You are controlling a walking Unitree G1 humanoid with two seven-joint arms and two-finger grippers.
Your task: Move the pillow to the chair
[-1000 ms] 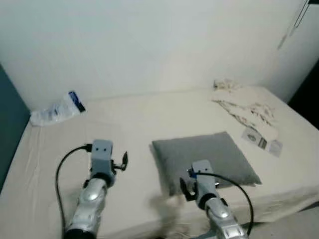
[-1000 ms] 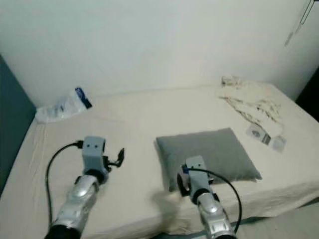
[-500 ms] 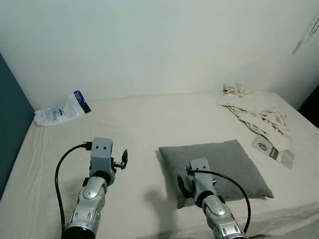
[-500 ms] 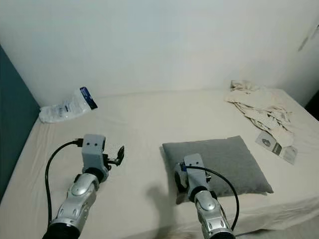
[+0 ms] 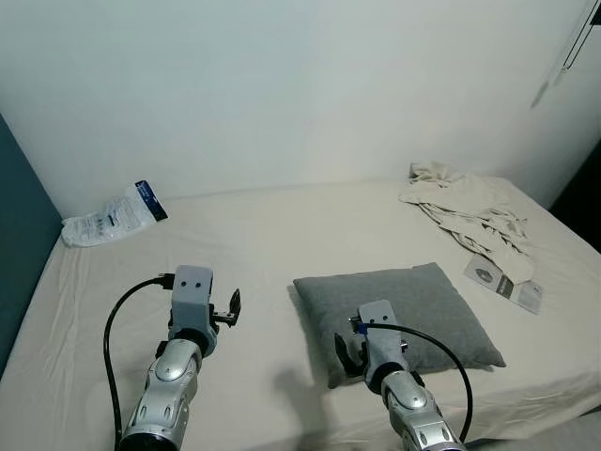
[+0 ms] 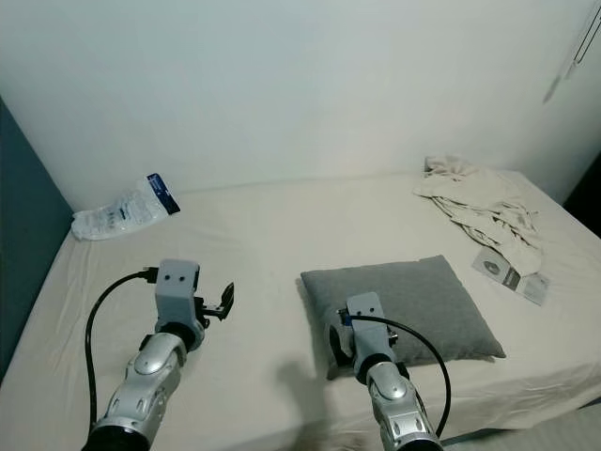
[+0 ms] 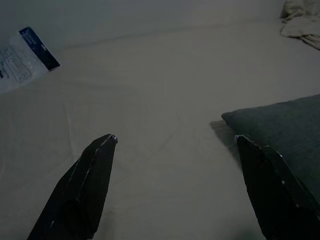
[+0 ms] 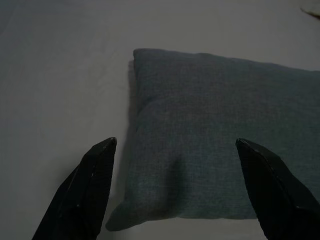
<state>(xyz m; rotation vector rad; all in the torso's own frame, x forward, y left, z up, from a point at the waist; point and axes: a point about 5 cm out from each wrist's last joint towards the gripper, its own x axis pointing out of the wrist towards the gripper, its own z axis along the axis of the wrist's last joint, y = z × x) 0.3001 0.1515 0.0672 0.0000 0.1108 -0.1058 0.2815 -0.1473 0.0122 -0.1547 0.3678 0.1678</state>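
A cream bed (image 5: pixel 263 235) holds a plastic packet (image 5: pixel 113 214) near the wall, crumpled cloth (image 5: pixel 465 202) and a leaflet (image 5: pixel 502 284) at right. A grey pillow (image 5: pixel 399 310) lies flat; the right gripper (image 8: pixel 175 190), fingers spread, hovers over its near edge. The left gripper (image 7: pixel 175 187), also spread, hangs beside it.

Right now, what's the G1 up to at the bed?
The robot faces a bed with both arms held out over it. The right gripper is open and poised over the near left corner of the grey pillow, not gripping it. The left gripper is open above bare sheet to the pillow's left. The pillow lies flat on the bed. Crumpled cloth, a leaflet and a plastic packet also lie on the bed.
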